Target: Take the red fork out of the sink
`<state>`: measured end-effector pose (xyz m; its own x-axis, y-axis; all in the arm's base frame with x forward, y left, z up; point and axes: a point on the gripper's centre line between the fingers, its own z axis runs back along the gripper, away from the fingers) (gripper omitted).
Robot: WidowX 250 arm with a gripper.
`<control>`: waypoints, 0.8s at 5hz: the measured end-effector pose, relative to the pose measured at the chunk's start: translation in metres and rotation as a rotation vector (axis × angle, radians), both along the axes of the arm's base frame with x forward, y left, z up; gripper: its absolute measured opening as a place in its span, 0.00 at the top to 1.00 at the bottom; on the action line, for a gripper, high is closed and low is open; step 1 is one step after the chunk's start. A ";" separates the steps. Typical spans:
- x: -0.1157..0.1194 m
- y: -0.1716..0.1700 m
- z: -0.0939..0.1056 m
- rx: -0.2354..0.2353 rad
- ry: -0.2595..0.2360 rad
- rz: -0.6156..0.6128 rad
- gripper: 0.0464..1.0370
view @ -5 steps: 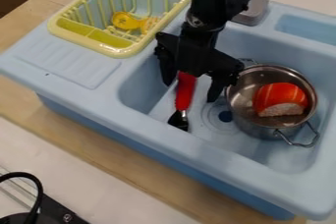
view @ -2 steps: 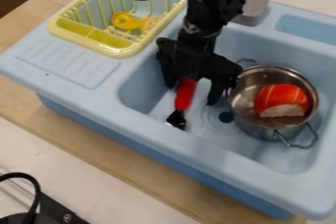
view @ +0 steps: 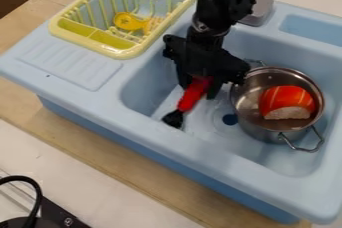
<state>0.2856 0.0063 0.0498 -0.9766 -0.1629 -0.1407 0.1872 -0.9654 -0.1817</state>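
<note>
red handle, dark head: the red fork (view: 190, 97), in the basin of the sink (view: 120, 114), tilted, head low and toward the viewer, handle end up in the gripper (view: 200, 92). state of gripper: drawn in narrow, the handle between its 2 fingers, apparently pinched.

risks, listed left to right.
- fork head (view: 174, 118): near the front wall of the basin; could snag there if the lift is judged too low or goes forward before it goes up.
- handle: held near its end, so the weight of the head may swing it round or work it loose; a slack pinch on the rounded grip would be the likely cause, a drop into the basin the likely result.
- right-hand side of the gripper: close to the pot (view: 257, 131); a sideways drift could knock it, nudging the toy food (view: 287, 102) inside.

count, listed left to right.
- drainboard (view: 70, 67), pale blue, ridged: 1.
- drying rack (view: 120, 52), yellow: 1.
- yellow utensil (view: 128, 21), in the rack: at least 1; the paler shape beside it cannot be made out.
- sink, pale blue: 1.
- red fork: 1.
- gripper, black: 1, with 2 fingers.
- drain hole (view: 230, 119), dark: 1.
- grey block (view: 259, 11), at the back rim: 1.
- pot, metal: 1, with 2 loop handles.
- toy food, red-orange with a pale face: 1.
</note>
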 end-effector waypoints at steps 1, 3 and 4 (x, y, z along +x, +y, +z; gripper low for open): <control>0.000 0.001 0.001 0.030 0.012 0.016 0.67; -0.005 0.003 0.009 0.104 0.031 0.076 0.67; -0.007 0.005 0.025 0.102 0.002 0.100 0.67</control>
<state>0.2781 0.0116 0.0748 -0.9565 -0.2443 -0.1594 0.2810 -0.9183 -0.2788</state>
